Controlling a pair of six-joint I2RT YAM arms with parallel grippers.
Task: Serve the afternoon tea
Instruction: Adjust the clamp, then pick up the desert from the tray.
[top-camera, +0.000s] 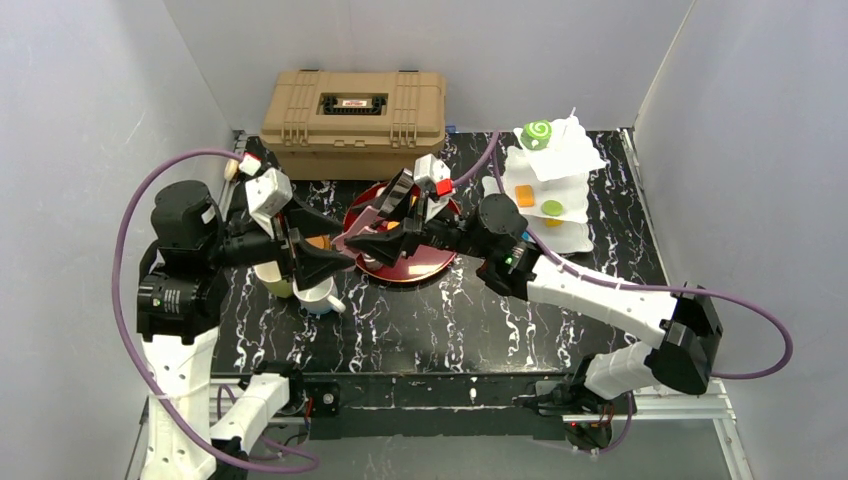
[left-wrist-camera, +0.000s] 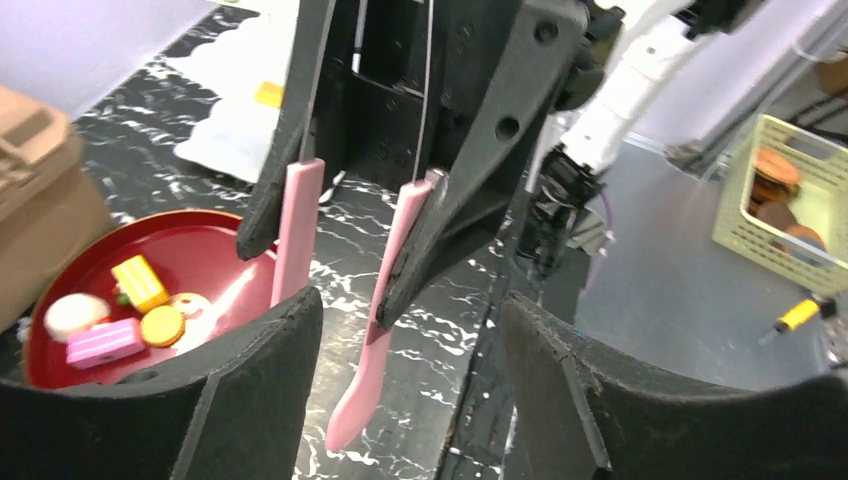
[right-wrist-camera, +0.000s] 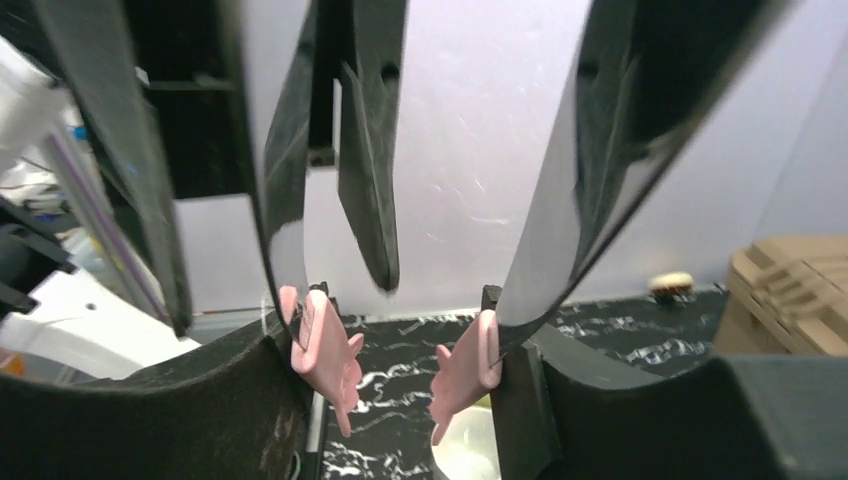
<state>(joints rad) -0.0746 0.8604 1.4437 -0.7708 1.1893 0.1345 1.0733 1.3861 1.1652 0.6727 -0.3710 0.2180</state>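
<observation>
Both claws meet nose to nose over the 9 o'clock rim of the red plate (top-camera: 415, 272); this reads as a tool handover.

Right gripper (right-wrist-camera: 390, 345): its fingers sit outside both arms of the tongs (right-wrist-camera: 560, 200), touching at the pink tips, but it isn't clamped on them yet. Sensible spot: gripping there lets the claw's own squeeze work the tongs.

Left gripper (left-wrist-camera: 410, 300): jaws apart, with one pink tip hanging between them and no contact I can see, so it carries nothing. In the right wrist view one left finger sits between the tong arms. It needs to back straight out or it'll snag.

Task items:
- Toy pastries (left-wrist-camera: 140, 285) (yellow cake, pink slice, orange donut) lie loose on the plate.
- Tiered stand (top-camera: 560, 190), at 2 o'clock of the plate, has a green swirl roll (top-camera: 536, 133) on top and a few pieces lower down. It's the likely destination.
- Pale yellow mug (top-camera: 272, 282) and white mug (top-camera: 312, 290) sit at 8 o'clock of the plate, under the left arm.

Toolbox (top-camera: 352, 110) is at 11 o'clock, not involved.
</observation>
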